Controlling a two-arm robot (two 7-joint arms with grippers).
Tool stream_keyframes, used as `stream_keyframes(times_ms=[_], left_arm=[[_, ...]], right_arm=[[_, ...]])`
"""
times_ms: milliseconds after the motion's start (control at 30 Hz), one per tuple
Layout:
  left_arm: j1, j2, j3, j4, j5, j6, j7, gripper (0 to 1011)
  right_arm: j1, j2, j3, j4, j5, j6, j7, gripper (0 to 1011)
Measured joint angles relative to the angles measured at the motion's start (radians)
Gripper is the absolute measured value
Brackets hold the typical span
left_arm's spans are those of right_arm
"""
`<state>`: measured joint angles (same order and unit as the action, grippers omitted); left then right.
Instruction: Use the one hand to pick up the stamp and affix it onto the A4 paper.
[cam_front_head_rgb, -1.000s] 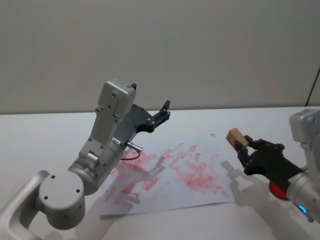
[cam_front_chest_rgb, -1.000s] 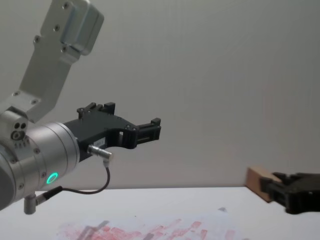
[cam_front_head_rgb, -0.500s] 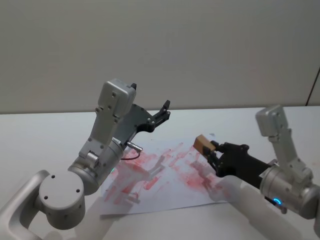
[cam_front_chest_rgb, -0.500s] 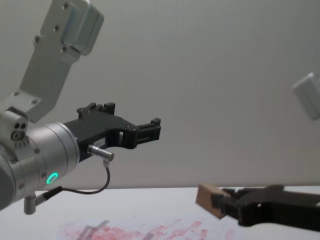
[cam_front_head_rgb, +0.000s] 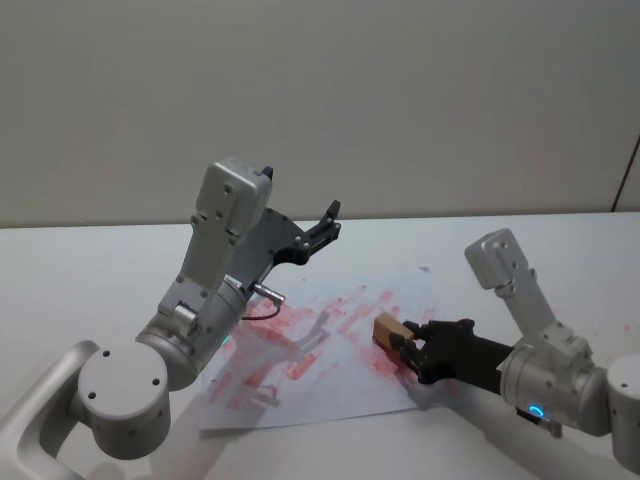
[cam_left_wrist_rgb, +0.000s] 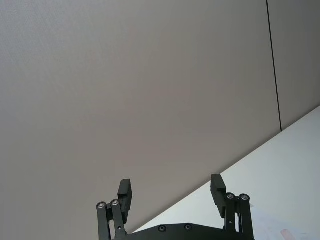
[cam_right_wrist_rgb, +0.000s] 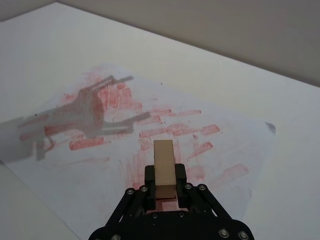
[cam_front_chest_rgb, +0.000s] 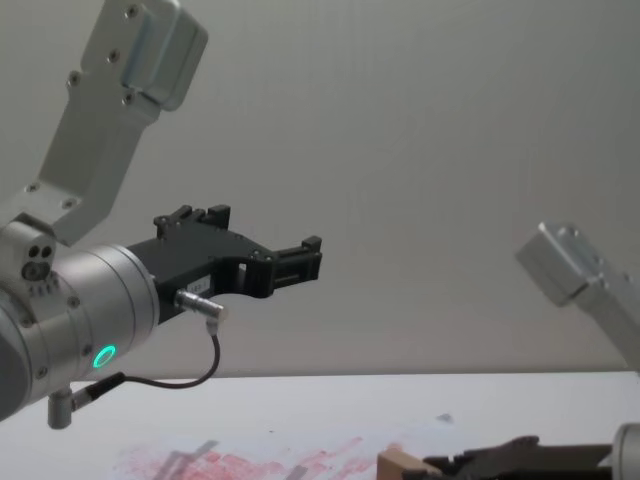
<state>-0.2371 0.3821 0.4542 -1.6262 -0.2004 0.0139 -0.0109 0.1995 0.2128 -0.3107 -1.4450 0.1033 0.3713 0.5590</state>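
Clamping the stamp (cam_front_head_rgb: 388, 329), the right end effector (cam_front_head_rgb: 405, 341) has the A4 paper (cam_front_head_rgb: 300, 395) just beneath it, with the left end effector (cam_front_head_rgb: 325, 222) spread wide, higher to its left.

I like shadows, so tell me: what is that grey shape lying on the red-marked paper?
Right wrist view: a shadow on the A4 paper, shaped like an arm, likely from the raised left gripper; the right gripper holds the stamp nearby. Head view: the same shadow crosses the red marks.
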Motion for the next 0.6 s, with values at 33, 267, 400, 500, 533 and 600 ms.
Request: stream_keyframes(times_ms=[33,267,400,500,533,600], left_arm=[[0.000,0.000,0.000,0.000,0.000,0.000,0.000,1001],[0.000,0.000,0.000,0.000,0.000,0.000,0.000,1001],[0.000,0.000,0.000,0.000,0.000,0.000,0.000,1001],[0.000,0.000,0.000,0.000,0.000,0.000,0.000,1001],[0.000,0.000,0.000,0.000,0.000,0.000,0.000,1001],[0.000,0.000,0.000,0.000,0.000,0.000,0.000,1001]], right_arm=[[0.002,0.000,-0.001,0.003,-0.003,0.003,0.002,213],[0.014,-0.003,-0.008,0.024,-0.022,0.010,0.009,213],[0.018,-0.005,-0.011,0.031,-0.029,-0.005,0.006,213],[0.020,-0.007,-0.013,0.034,-0.032,-0.016,0.002,213],[0.021,-0.007,-0.014,0.035,-0.034,-0.026,-0.001,213],[0.024,-0.009,-0.015,0.035,-0.034,-0.043,-0.006,213]])
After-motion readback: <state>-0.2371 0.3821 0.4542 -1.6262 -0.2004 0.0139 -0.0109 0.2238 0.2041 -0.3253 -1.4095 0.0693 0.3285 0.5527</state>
